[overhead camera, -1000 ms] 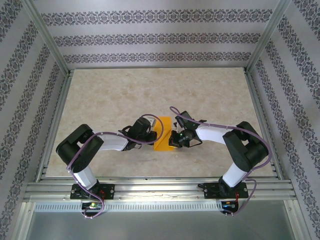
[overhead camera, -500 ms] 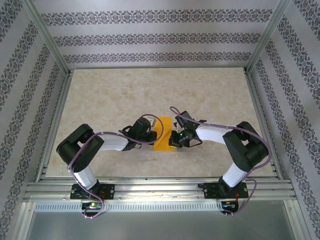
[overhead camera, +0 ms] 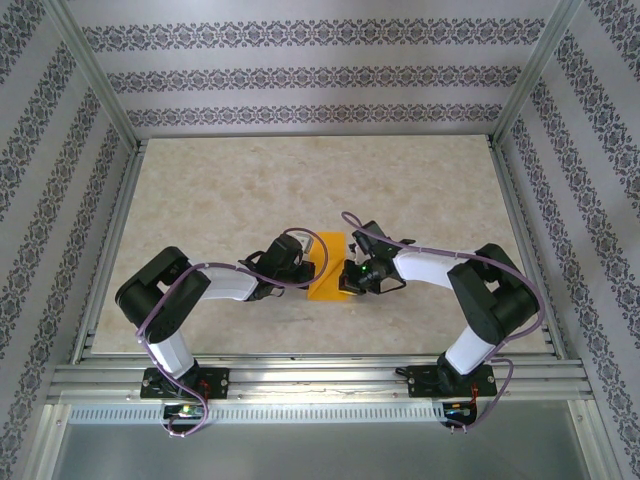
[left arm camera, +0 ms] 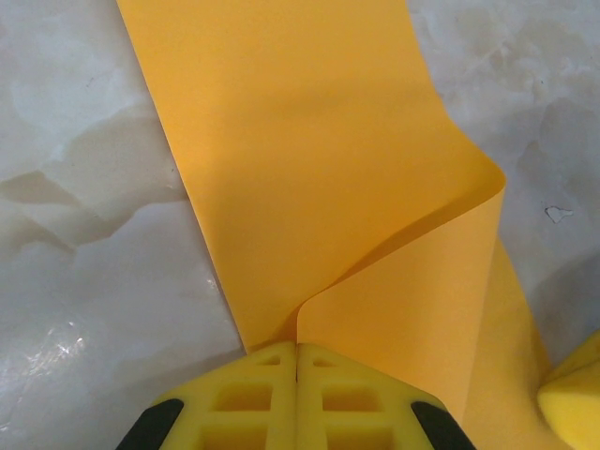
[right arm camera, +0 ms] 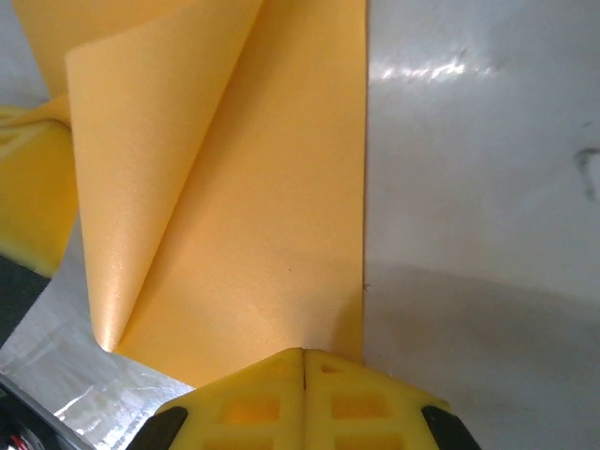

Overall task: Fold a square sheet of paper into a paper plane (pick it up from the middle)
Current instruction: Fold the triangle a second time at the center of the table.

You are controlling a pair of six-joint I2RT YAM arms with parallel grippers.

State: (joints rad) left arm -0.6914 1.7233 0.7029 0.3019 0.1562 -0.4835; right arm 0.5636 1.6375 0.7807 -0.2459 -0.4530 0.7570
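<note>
In the top view you see a pale, marbled table point(overhead camera: 300, 180) inside an aluminium frame point(overhead camera: 320, 378), with walls papered in dark floral bands point(overhead camera: 300, 80) on three sides. The square sheet of paper point(overhead camera: 328, 262) lies on the table a little near of the middle, between the left gripper point(overhead camera: 304, 272) and the right gripper point(overhead camera: 346, 281), which meet it from either side.

In the left wrist view, your left gripper point(left arm camera: 297, 349) has its yellow fingers pressed together on the near edge of the orange sheet point(left arm camera: 309, 159). One flap curls up off the glossy stone point(left arm camera: 84, 281).

In the right wrist view, your right gripper point(right arm camera: 304, 354) is likewise closed, pinching the edge of the sheet point(right arm camera: 253, 206). A corner is folded over, and the tabletop point(right arm camera: 487, 187) reflects light beside it.
</note>
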